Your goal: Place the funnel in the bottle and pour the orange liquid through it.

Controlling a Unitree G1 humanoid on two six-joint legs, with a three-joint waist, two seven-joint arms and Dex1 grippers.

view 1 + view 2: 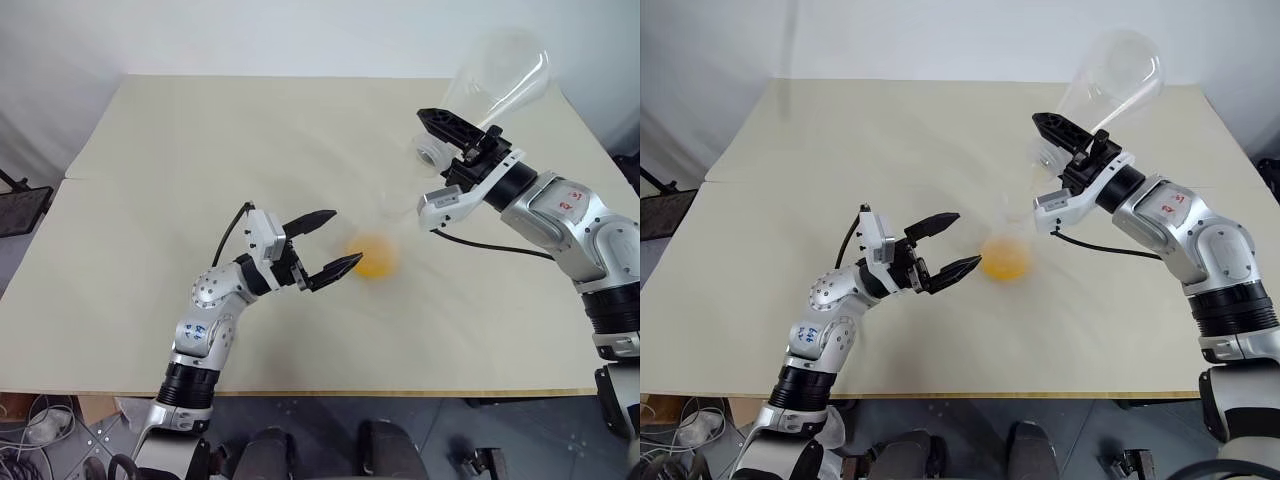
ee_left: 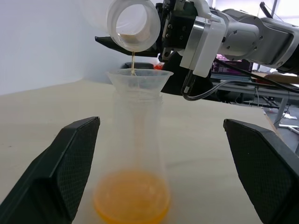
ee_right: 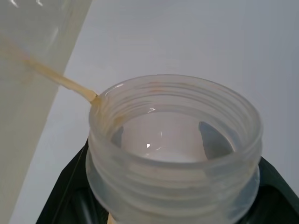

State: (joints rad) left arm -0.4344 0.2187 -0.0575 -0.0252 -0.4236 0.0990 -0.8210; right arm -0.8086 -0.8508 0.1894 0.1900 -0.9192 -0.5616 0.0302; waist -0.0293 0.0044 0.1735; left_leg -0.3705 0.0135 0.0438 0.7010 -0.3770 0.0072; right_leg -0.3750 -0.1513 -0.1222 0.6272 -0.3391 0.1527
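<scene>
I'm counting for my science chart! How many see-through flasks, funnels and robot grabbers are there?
Clear flasks: 2, the bottle and the larger flask
Funnels: 1, the funnel
Grippers: 2, left gripper, right gripper
Total: 5

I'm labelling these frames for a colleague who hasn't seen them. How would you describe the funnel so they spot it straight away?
Start at the beige table and find the bottle, the small clear flask with orange liquid pooled in its base. The funnel sits in its neck, under the mouth of the larger tilted flask. It is the only open cone, with a thin orange stream falling into it.
</scene>
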